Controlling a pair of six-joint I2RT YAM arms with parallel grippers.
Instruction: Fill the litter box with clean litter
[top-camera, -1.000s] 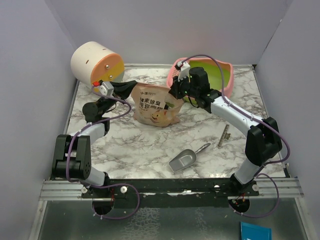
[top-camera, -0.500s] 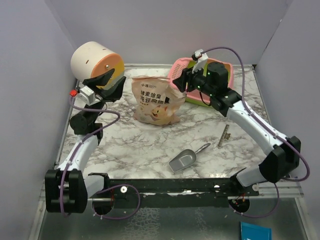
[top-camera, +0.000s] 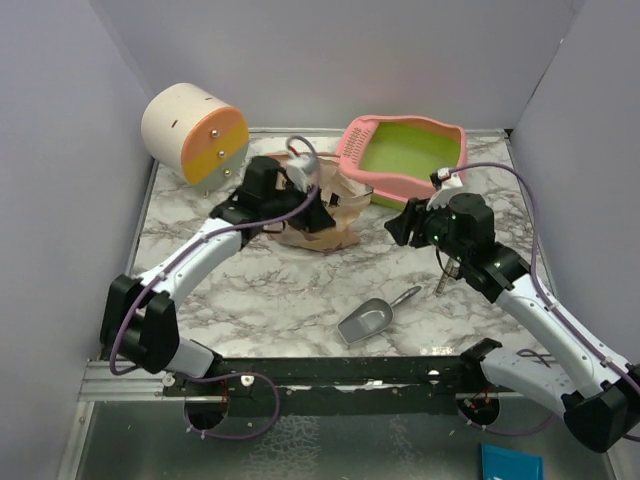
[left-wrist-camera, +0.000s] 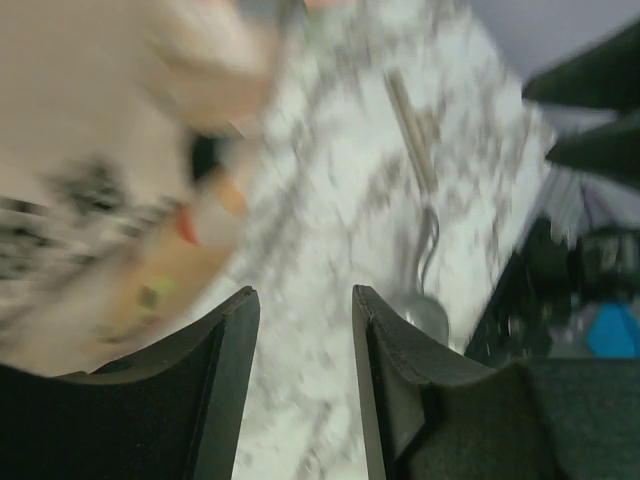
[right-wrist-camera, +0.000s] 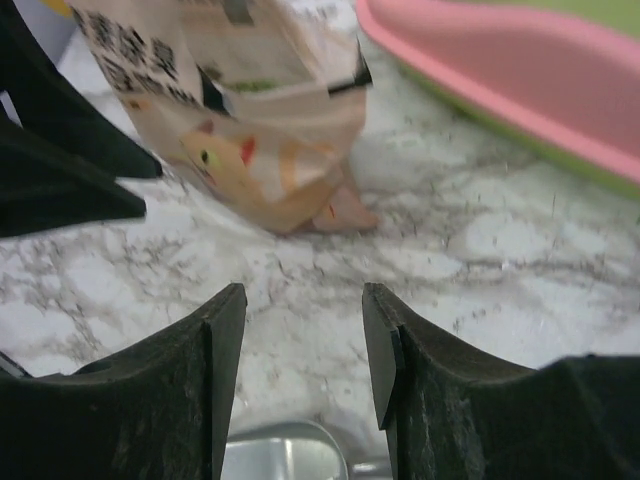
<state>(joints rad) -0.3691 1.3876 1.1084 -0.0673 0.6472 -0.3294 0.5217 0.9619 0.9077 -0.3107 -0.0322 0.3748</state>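
The litter box (top-camera: 405, 155) stands at the back right, pink rim around a bare lime-green basin; its rim (right-wrist-camera: 500, 70) fills the right wrist view's top right. No clean litter shows. The beige cat-printed bag (top-camera: 335, 225) stands left of the box, partly hidden by my left arm. My left gripper (top-camera: 325, 212) is over the bag, open, with only marble between its fingers (left-wrist-camera: 303, 300); the bag (left-wrist-camera: 100, 180) is blurred at its left. My right gripper (top-camera: 397, 226) hangs open just right of the bag (right-wrist-camera: 250, 110), nothing between its fingers (right-wrist-camera: 303, 300).
A grey metal scoop (top-camera: 368, 320) lies on the marble table (top-camera: 270, 290) near the front middle. A cream-and-orange cylinder (top-camera: 195, 133) stands at the back left. A thin strip (top-camera: 447, 275) lies right of the scoop. Grey walls close in the table.
A second ago both grippers were at the bag's top. The left arm then swung to the cylinder and back over the bag. The right arm drew back from the litter box toward the front.
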